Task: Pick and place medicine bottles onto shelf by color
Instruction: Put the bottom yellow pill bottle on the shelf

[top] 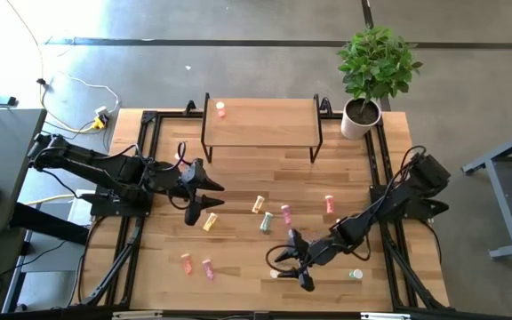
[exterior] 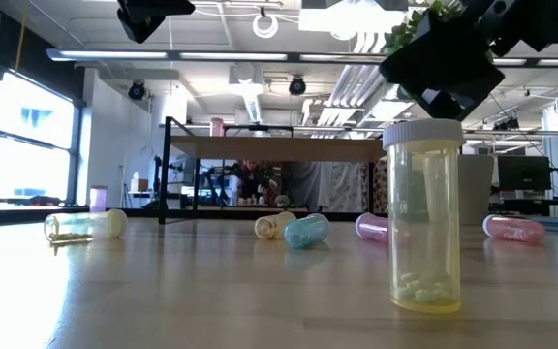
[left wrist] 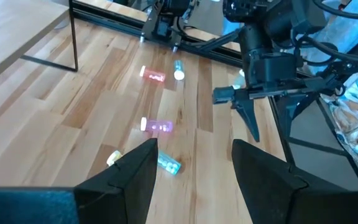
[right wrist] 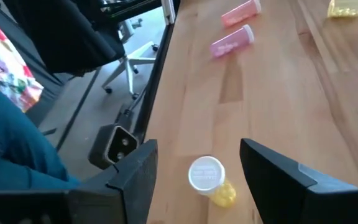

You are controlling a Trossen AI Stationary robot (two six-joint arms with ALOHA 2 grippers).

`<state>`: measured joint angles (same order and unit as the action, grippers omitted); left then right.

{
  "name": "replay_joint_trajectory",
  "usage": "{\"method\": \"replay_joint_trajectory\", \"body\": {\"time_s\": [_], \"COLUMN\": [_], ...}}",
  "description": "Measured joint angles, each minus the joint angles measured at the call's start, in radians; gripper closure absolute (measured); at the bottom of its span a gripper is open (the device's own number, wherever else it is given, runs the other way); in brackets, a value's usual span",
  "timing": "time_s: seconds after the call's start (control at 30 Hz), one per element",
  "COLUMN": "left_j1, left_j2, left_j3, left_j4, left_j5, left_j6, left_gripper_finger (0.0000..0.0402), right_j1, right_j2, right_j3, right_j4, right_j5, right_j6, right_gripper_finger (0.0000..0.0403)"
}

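Observation:
A yellow medicine bottle point(right wrist: 207, 179) with a white cap stands upright on the table near its front edge, also seen close up in the low view point(exterior: 424, 218). My right gripper point(right wrist: 199, 145) hovers open just above it, fingers on either side, touching nothing. My left gripper point(top: 204, 197) hangs open above the table's left middle, holding nothing. Several more bottles lie on their sides mid-table: yellow point(top: 258, 204), pink point(top: 285, 213), red point(top: 330, 204), pale green point(top: 265, 222). One pink bottle point(top: 220, 109) stands on the shelf point(top: 260, 124).
More bottles lie toward the near edge: red-orange point(top: 187, 262), pink point(top: 208, 268), pale green point(top: 356, 275). A potted plant point(top: 367, 80) stands at the far right corner. Black frame rails point(top: 140, 178) run along both table sides.

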<state>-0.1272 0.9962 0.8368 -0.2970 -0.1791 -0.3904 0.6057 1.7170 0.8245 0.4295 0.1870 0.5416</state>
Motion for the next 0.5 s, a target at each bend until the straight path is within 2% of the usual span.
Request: {"method": "replay_joint_trajectory", "body": {"time_s": [0.17, 0.5], "left_j1": [0.000, 0.001], "left_j2": [0.000, 0.000], "left_j3": [0.000, 0.000], "left_j4": [-0.008, -0.021], "left_j5": [0.000, -0.014], "left_j6": [0.000, 0.000], "left_gripper_finger": [0.0206, 0.0206], "right_j1": [0.004, 0.004], "right_j2": [0.020, 0.069], "right_j3": [0.000, 0.000], "right_j4": [0.007, 0.075], "right_j5": [0.040, 0.021], "right_j6": [-0.051, -0.101], "right_gripper_finger": [0.0183, 0.0183]}}
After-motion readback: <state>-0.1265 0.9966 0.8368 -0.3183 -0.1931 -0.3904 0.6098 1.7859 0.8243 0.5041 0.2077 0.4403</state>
